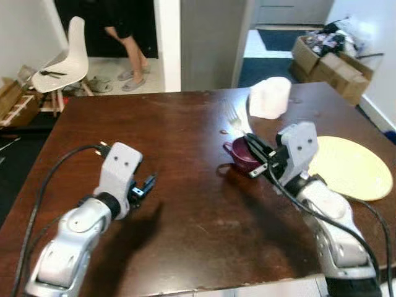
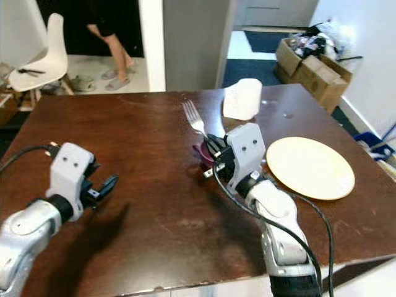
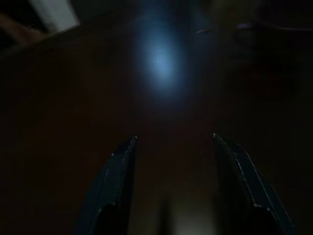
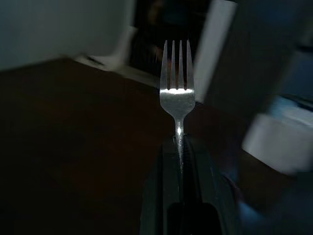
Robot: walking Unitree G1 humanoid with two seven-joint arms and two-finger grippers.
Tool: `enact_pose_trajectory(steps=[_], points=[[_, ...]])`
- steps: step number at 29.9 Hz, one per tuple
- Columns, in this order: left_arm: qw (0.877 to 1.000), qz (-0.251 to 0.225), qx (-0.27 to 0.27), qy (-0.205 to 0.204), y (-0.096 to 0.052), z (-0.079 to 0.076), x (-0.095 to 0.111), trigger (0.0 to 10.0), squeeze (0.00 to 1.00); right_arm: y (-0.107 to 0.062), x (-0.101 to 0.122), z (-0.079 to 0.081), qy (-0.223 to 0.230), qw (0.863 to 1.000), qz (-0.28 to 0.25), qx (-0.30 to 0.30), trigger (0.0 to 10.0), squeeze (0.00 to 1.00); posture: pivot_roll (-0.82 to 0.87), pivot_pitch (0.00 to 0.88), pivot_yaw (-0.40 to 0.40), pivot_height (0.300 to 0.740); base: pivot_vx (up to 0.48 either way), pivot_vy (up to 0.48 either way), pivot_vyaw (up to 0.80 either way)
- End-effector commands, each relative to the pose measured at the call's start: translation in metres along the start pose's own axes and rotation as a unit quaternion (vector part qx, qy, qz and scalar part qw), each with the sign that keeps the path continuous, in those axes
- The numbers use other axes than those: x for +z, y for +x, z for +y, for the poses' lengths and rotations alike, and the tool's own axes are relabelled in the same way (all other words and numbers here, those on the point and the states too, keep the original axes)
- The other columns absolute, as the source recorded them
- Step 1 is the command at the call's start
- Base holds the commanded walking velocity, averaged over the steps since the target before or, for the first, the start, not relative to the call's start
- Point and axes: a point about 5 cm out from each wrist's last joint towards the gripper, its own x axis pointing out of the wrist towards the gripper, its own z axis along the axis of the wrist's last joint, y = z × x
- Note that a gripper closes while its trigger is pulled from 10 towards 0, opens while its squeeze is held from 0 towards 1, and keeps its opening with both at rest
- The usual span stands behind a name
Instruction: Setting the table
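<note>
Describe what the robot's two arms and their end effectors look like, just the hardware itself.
Both arms are silver-grey, built of rounded segments with a blocky, pale wrist housing. A black cable loops along each one. The left end effector and right end effector each have two long black fingers, which look dark blue-black and tapered in the wrist views.

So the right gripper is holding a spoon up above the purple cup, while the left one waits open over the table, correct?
Not quite: it is a fork, not a spoon; the right wrist view shows its tines. The right gripper does hold it above the purple cup, and the left gripper is open.
</note>
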Motion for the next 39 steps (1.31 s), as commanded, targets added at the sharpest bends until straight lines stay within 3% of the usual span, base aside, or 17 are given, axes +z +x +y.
enact_pose_trajectory(steps=[1, 14, 19, 22, 25, 30, 34, 39], points=[[1.000, 0.001, -0.012, -0.002, 0.003, -0.004, -0.005, 10.0, 0.00, -0.007, 0.000, 0.000, -0.003, 1.000, 0.010, -0.027, 10.0, 0.00, -0.13, 0.000, 0.132, 0.740, 0.000, 0.000, 0.00], [1.000, -0.012, -0.005, -0.029, 0.024, -0.026, -0.021, 10.0, 0.00, -0.023, -0.015, 0.017, 0.031, 0.991, 0.029, -0.130, 10.0, 0.00, -0.19, 0.000, 0.174, 0.740, 0.000, 0.000, 0.00], [1.000, -0.010, 0.001, -0.025, 0.025, -0.028, -0.026, 10.0, 0.00, -0.023, -0.018, 0.028, 0.035, 0.993, 0.028, -0.110, 10.0, 0.00, -0.19, 0.000, 0.167, 0.740, 0.000, 0.000, 0.00], [1.000, -0.009, 0.011, -0.024, 0.024, -0.027, -0.029, 10.0, 0.00, -0.024, -0.024, 0.037, 0.062, 0.994, 0.039, -0.081, 10.0, 0.00, -0.18, 0.000, 0.146, 0.740, 0.000, 0.000, 0.00], [0.998, -0.009, 0.057, -0.033, 0.019, -0.017, -0.035, 10.0, 0.00, -0.031, -0.036, 0.048, 0.080, 0.993, 0.071, -0.045, 10.0, 0.00, -0.17, 0.000, 0.122, 0.740, 0.000, 0.000, 0.00], [0.993, -0.018, 0.103, -0.047, 0.013, -0.010, -0.039, 10.0, 0.00, -0.039, -0.049, 0.048, 0.071, 0.992, 0.095, -0.047, 10.0, 0.00, -0.17, 0.000, 0.106, 0.740, 0.000, 0.000, 0.00], [0.987, -0.022, 0.143, -0.075, 0.004, -0.002, -0.045, 10.0, 0.00, -0.040, -0.049, 0.047, 0.073, 0.991, 0.097, -0.050, 10.0, 0.00, -0.17, 0.000, 0.080, 0.740, 0.000, 0.000, 0.00], [0.973, -0.042, 0.163, -0.155, 0.002, 0.001, -0.044, 10.0, 0.00, -0.039, -0.049, 0.047, 0.072, 0.992, 0.098, -0.040, 10.0, 0.00, -0.16, 0.000, 0.046, 0.740, 0.000, 0.000, 0.00]])
